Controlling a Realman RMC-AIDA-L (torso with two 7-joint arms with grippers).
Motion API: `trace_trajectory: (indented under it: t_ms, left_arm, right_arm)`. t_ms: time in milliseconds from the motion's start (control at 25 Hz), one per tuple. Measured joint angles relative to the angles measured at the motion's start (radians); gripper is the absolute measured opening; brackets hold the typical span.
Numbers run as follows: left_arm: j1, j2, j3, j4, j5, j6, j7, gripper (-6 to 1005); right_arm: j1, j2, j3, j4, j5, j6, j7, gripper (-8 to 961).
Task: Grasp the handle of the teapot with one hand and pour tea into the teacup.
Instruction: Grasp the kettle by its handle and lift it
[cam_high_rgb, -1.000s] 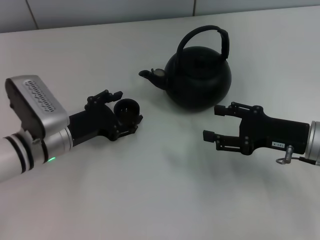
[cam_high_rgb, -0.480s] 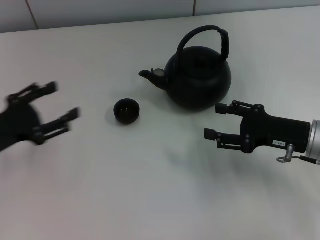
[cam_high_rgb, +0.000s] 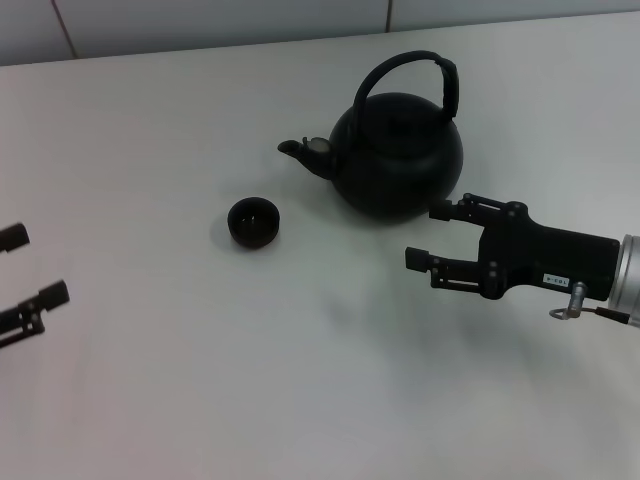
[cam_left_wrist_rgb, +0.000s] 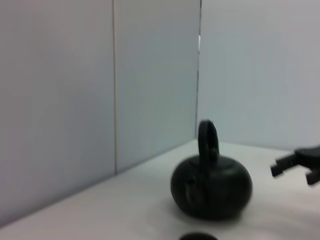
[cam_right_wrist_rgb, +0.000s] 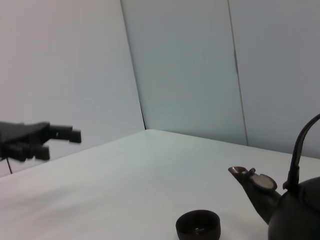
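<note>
Nothing of the pour is done yet, as I read it. The teapot (cam_high_rgb: 398, 155) sits upright on the worktop (cam_high_rgb: 300, 380), toward the far side, with its spout (cam_high_rgb: 296, 149) pointing to my left. Its handle (cam_high_rgb: 410, 80) arches over the top, free of any grip. The teacup (cam_high_rgb: 252, 222) stands on its own to the left of the pot and nearer to me, near the spout but clear of it. It looks empty from my head view, though the dark inside makes that hard to be sure of.

My right gripper (cam_high_rgb: 428, 236) is low over the worktop, just on the near right side of the teapot, with its jaws spread open and holding nothing. The far finger lies close by the pot's belly; I cannot tell whether it touches. It is down at body height, not up at the handle.

My left gripper (cam_high_rgb: 25, 268) is off at the left edge, well apart from cup and pot, also open and empty.

So everything is left: bring a gripper up to the handle, close on it, lift, carry the spout over the cup, and tilt. I judge the right gripper the better placed for that.
</note>
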Motion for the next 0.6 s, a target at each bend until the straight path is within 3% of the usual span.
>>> trace_trajectory:
  t_ms: [400,600]
  left_arm:
    - [0.025,-0.015,-0.004,0.026,0.1,-0.054,0.052,802]
    - [0.025,-0.019,-0.009,0.027,0.092,-0.052,0.06,802]
  right_arm:
    - [-0.004,0.0,0.005,0.023,0.009,0.012,-0.02,784]
    - [-0.045,0.003,0.061,0.159,0.163,0.011,-0.215,784]
